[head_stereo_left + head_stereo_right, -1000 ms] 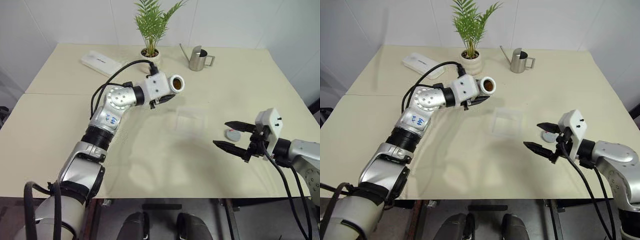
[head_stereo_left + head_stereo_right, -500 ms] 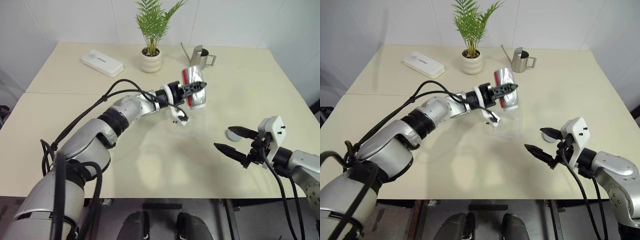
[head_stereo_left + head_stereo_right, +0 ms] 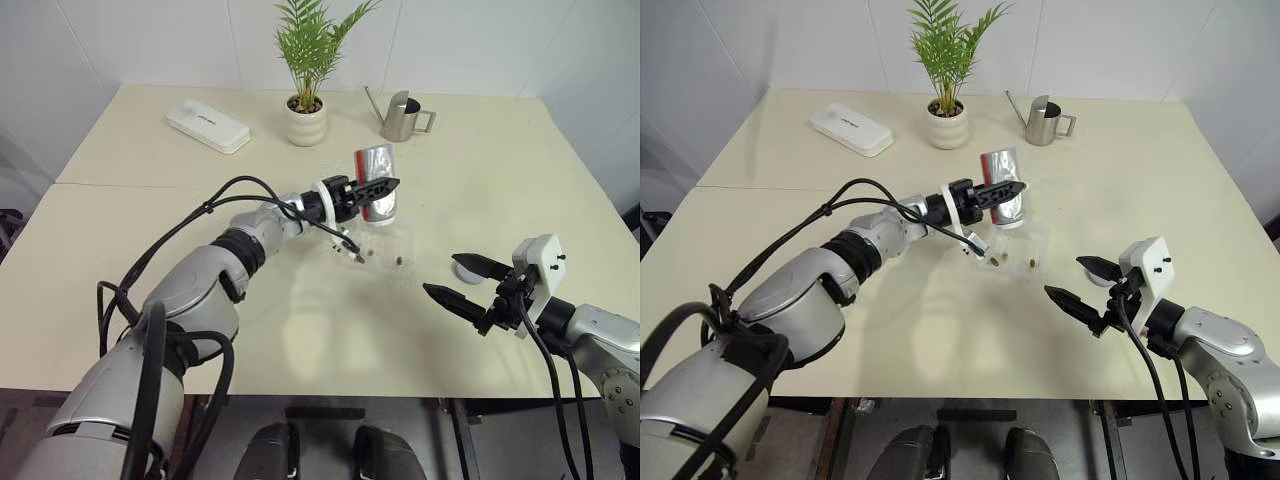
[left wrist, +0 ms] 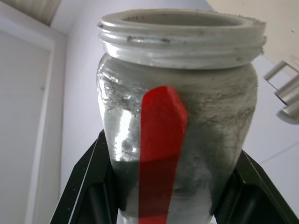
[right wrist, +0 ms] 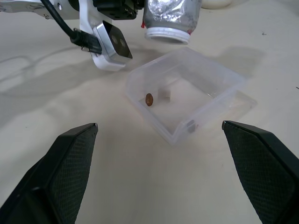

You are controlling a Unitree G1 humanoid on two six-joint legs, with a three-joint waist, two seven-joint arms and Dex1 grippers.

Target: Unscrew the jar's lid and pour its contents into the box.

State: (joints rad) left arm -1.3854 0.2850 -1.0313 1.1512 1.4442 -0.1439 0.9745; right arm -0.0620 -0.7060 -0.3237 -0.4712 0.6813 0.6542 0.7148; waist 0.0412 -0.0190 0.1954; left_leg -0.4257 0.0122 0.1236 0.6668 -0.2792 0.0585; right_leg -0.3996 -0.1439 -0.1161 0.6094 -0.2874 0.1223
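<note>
My left gripper [image 3: 380,186] is shut on the silvery jar [image 3: 377,160] with the red stripe. The jar hangs upside down, its open mouth [image 5: 168,32] just above the clear box [image 3: 392,245] at mid-table. A few brown contents [image 5: 149,99] lie on the box floor. In the left wrist view the black fingers [image 4: 88,186] clamp both sides of the jar [image 4: 201,116]. The grey lid [image 3: 468,269] rests on the table right of the box, beside my right gripper [image 3: 440,274]. That gripper stands open and empty, pointing at the box [image 5: 219,95].
At the table's far edge stand a potted plant [image 3: 305,120] and a steel watering can [image 3: 400,118]. A flat white case [image 3: 208,125] lies at the far left. Black cables loop along my left arm.
My left wrist has rolled the jar from upright to mouth-down and carried it rightward over the box. Brown bits now lie in the box. The right gripper has stayed put.
</note>
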